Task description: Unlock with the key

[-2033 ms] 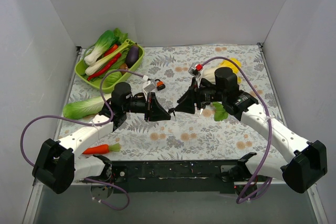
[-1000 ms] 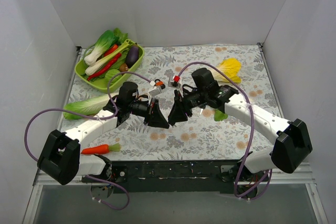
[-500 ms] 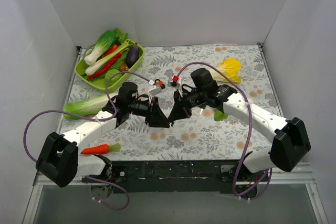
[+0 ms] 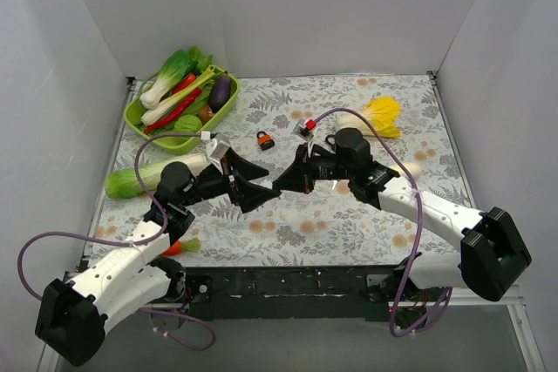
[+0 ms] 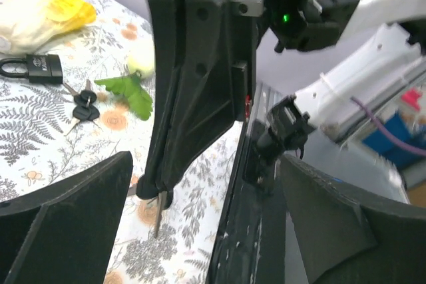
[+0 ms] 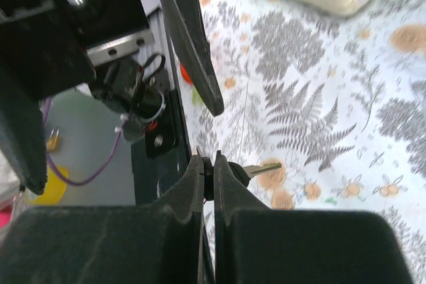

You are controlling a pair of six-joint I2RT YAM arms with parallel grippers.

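My right gripper (image 4: 278, 187) (image 6: 208, 164) is shut on the black head of a key (image 6: 261, 169). The key's metal blade (image 5: 158, 209) sticks out past the fingertips, above the floral cloth. My left gripper (image 4: 271, 182) (image 5: 200, 231) is open. Its two fingers (image 5: 66, 217) stand wide on either side of the right gripper's tip without touching the key. A black padlock (image 5: 34, 68) lies on the cloth by a yellow cabbage, with spare keys (image 5: 84, 103) beside it. A small orange padlock (image 4: 264, 139) lies behind the grippers.
A green tray (image 4: 139, 119) of toy vegetables sits at the back left. A bok choy (image 4: 139, 179) and a carrot (image 4: 177, 246) lie at the left. The yellow cabbage (image 4: 377, 114) is at the back right. A black rail (image 4: 288, 283) runs along the near edge, and white walls surround the table.
The left gripper opened off the key and its arm rose a little. The right gripper shut on the key's head and now holds it alone.
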